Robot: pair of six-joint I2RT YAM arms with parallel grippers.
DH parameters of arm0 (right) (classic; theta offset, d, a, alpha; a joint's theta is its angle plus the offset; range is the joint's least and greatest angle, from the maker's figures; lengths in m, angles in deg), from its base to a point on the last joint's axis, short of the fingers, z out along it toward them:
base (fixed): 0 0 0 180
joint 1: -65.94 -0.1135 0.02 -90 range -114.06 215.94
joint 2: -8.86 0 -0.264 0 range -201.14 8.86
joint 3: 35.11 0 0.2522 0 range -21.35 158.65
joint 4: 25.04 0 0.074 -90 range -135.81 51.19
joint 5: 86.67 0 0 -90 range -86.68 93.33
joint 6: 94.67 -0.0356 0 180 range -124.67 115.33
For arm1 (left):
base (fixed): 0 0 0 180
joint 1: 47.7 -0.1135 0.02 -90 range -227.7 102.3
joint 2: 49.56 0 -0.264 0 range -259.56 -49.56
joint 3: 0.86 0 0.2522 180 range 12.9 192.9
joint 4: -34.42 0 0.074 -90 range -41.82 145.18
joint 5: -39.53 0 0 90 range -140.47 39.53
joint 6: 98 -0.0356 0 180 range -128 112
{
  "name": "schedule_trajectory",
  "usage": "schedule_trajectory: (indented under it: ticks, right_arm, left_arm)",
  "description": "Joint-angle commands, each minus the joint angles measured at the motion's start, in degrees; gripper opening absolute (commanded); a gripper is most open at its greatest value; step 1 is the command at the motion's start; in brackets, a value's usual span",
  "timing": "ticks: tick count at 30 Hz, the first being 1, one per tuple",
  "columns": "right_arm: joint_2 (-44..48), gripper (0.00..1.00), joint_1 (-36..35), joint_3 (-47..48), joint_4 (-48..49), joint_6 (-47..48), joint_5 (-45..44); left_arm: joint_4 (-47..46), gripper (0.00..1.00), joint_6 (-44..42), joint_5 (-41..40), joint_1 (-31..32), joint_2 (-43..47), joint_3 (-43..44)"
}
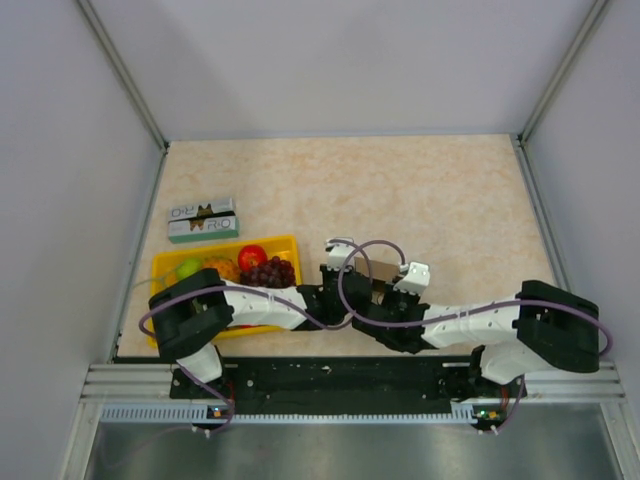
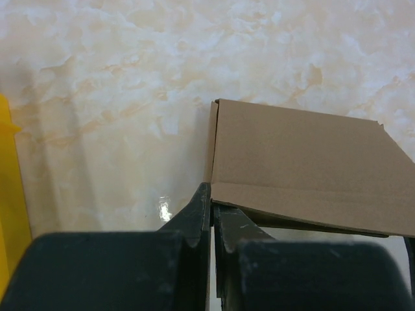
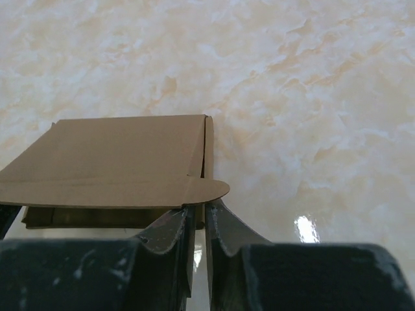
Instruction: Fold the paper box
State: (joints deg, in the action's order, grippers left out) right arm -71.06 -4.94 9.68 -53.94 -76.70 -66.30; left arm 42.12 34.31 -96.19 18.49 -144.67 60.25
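The paper box is brown kraft cardboard, partly folded, lying near the table's front edge between my two grippers. In the left wrist view the paper box shows a flat top panel and a folded front flap. My left gripper is shut at its near left corner, pinching the left side wall. In the right wrist view the paper box has a rounded tab at its near right corner. My right gripper is shut just under that tab on the right side wall. From above, the left gripper and right gripper flank the box.
A yellow tray with a red apple, grapes and other fruit sits left of the box; its edge shows in the left wrist view. A green-and-white carton lies behind it. Walls enclose the table.
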Motion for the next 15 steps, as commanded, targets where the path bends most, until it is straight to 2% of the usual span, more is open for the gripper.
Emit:
schedule_trajectory:
  ticks: [1, 4, 5, 7, 12, 13, 15]
  right_arm:
    - [2.1, 0.18, -2.4, -0.4, -9.1, -0.7, 0.4]
    - [8.4, 0.30, -5.3, -1.9, -11.5, 2.4, 4.2]
    - [11.1, 0.46, -6.2, -3.5, -14.2, 2.7, 5.3]
    - [19.2, 0.51, -8.7, -5.7, -15.6, 4.6, 9.8]
    - [39.6, 0.53, -9.4, -13.4, -18.6, 7.3, 25.6]
    - [46.6, 0.62, -9.2, -13.4, -20.7, 5.9, 26.5]
    - [53.9, 0.63, -9.3, -11.8, -28.2, 0.7, 25.9]
  left_arm:
    - [2.0, 0.00, 2.4, -3.1, 0.9, -1.0, -2.8]
    - [2.0, 0.00, 3.0, -3.9, 0.9, -1.7, -3.1]
    - [2.0, 0.00, 3.2, -4.1, 0.9, -1.7, -3.1]
    - [2.3, 0.00, 3.5, -4.4, 1.0, -2.2, -3.1]
    - [2.3, 0.00, 4.1, -4.6, 1.0, -1.9, -3.5]
    - [2.3, 0.00, 4.2, -4.6, 1.0, -1.8, -3.6]
    - [2.3, 0.00, 4.1, -4.6, 1.0, -1.7, -3.6]
